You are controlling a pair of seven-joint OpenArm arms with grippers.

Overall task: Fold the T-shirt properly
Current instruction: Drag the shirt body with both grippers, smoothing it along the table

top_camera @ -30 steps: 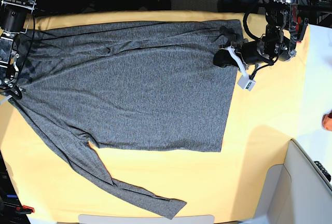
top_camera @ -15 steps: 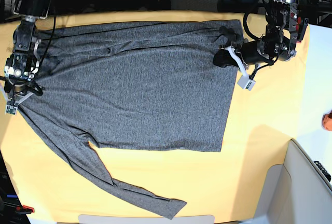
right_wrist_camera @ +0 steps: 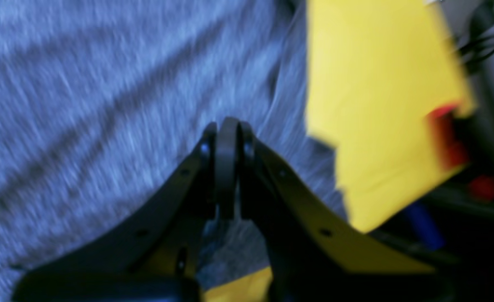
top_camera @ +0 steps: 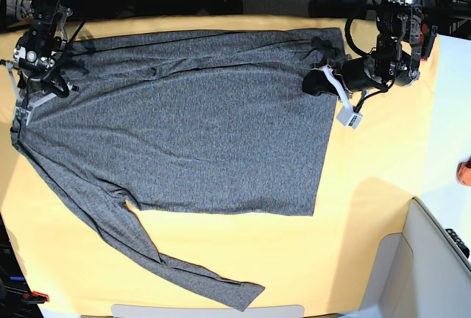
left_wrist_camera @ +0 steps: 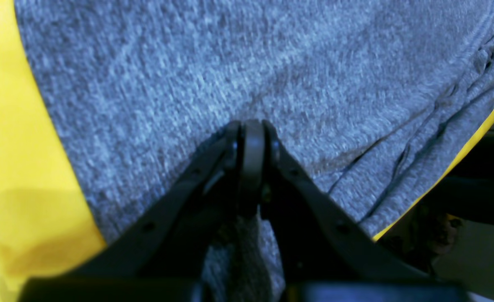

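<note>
While both pincers hover over it, one T-shirt [top_camera: 191, 119] lies flat.
Left gripper [left_wrist_camera: 251, 126] and right gripper [right_wrist_camera: 227, 123] each hover over grey fabric; one yellow cloth [top_camera: 368, 207] lies beneath.

The T-shirt [top_camera: 191, 126] is lying spread on the desk [top_camera: 368, 207], one sleeve [top_camera: 184, 266] trailing toward the front edge.
</note>
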